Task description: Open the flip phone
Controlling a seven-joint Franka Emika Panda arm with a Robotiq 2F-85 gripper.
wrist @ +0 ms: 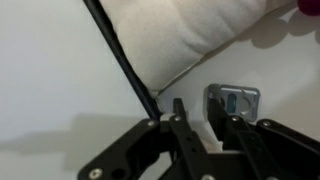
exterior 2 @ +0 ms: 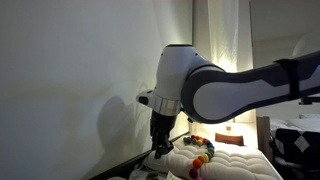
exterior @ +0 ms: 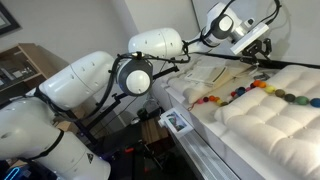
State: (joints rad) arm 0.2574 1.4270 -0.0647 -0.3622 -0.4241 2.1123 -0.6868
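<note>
The flip phone (wrist: 234, 102) is a small flat silver-grey gadget with a little window on its face. It lies closed on the white surface, and I see it clearly only in the wrist view. My gripper (wrist: 205, 112) hovers just over it with the fingers apart. One finger stands in front of the phone's near edge, and nothing is held. In both exterior views the gripper (exterior: 257, 52) (exterior 2: 159, 150) hangs low over the white bedding near the wall and hides at least part of the phone.
A string of multicoloured beads (exterior: 250, 92) (exterior 2: 204, 150) lies across the quilted white cushion (exterior: 275, 120). A black trim strip (wrist: 120, 60) runs diagonally past the gripper. A white pillow (wrist: 200, 30) rises behind the phone. A small card (exterior: 177, 122) sits on the ledge.
</note>
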